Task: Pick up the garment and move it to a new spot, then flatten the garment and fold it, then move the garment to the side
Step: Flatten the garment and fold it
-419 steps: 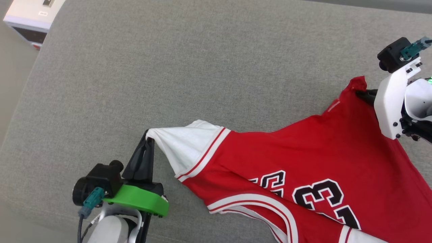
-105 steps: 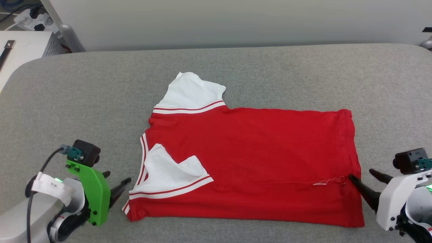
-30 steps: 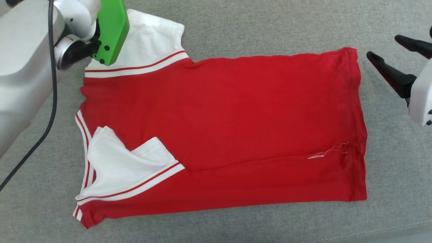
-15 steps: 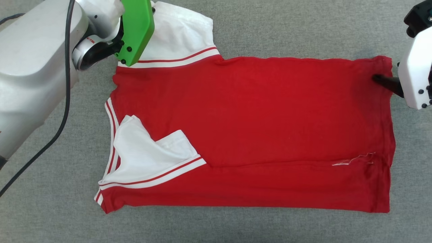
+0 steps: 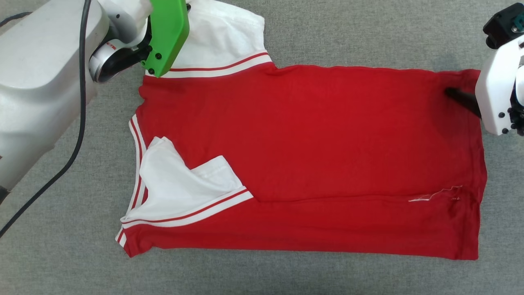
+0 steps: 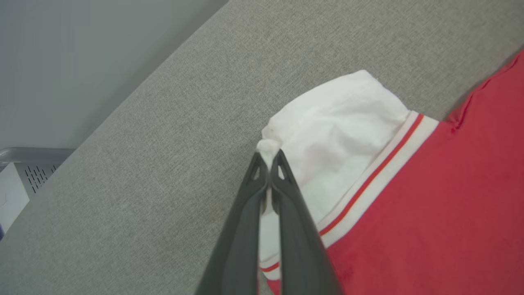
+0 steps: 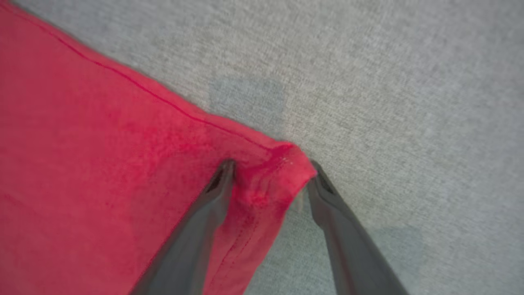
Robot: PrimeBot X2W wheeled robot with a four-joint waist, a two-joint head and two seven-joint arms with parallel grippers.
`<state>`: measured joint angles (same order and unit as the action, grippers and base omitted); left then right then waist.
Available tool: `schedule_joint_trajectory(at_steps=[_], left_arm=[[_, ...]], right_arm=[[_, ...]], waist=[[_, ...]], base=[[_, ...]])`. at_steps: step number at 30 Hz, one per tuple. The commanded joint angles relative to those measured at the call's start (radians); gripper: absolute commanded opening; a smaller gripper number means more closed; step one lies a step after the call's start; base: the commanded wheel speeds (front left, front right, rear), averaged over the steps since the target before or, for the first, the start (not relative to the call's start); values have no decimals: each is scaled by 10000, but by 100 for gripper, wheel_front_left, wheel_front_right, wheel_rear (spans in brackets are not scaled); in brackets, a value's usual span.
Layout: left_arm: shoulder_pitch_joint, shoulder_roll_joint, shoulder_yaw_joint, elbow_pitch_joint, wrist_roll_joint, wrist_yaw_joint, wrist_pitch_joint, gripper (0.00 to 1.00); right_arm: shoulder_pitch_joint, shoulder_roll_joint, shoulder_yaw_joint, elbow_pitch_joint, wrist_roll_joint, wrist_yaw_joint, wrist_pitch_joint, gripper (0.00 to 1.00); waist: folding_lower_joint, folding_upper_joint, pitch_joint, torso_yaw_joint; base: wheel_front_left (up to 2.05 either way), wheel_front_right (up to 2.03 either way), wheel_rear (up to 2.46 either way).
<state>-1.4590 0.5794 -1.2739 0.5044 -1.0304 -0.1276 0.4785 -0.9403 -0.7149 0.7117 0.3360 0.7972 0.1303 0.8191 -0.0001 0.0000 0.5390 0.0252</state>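
In the head view the garment (image 5: 311,155) lies spread flat on the grey fabric worktop (image 5: 368,32), plain red side up, across the middle of the picture. One white sleeve (image 5: 221,37) sticks out at 11 o'clock. The other sleeve (image 5: 180,184) is folded in over the red body at 8 o'clock. A small white thread (image 5: 434,196) lies on the red cloth towards 4 o'clock. The left arm reaches in from 10 o'clock, and its green bracket (image 5: 166,37) covers the near edge of the upper sleeve and hides the fingers. A black cable (image 5: 77,135) hangs down from that arm. At 2 o'clock, one dark finger of the right gripper (image 5: 462,100) rests on the red corner, under its white housing (image 5: 497,98).

In the left wrist view the left gripper (image 6: 269,157) has its fingers pressed together on a small pinch of the white sleeve's edge. The striped trim and red body run off towards 4 o'clock. A white vented cabinet (image 6: 16,184) shows at 9 o'clock.

In the right wrist view the right gripper (image 7: 271,168) has its fingers spread wide, straddling the garment's hem corner. One fingertip is down on the red cloth and the other is on the worktop just beside the corner. The cloth bunches a little between them.
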Motion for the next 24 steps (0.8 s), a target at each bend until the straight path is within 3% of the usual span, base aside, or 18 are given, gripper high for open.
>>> schedule_joint_trajectory(at_steps=[1,15,24], left_arm=[[-88,20,-23,46,-33,-30,-93,0],[1213,548,-58,-255,-159,-30,-894,0],[2634,1307,-62,-1135,-292,-30,-1345,0]], right_arm=[[295,301,381,313,73,4,-206,0],[938,-99,571,244,588,4,-3296,0],[2342,-570,375,-156,766,4,-4290,0]], waist=[[1,0,-83,-25],[1,0,-1921,36],[1,0,-3087,164]], base=[[0,0,0],[0,0,0],[0,0,0]])
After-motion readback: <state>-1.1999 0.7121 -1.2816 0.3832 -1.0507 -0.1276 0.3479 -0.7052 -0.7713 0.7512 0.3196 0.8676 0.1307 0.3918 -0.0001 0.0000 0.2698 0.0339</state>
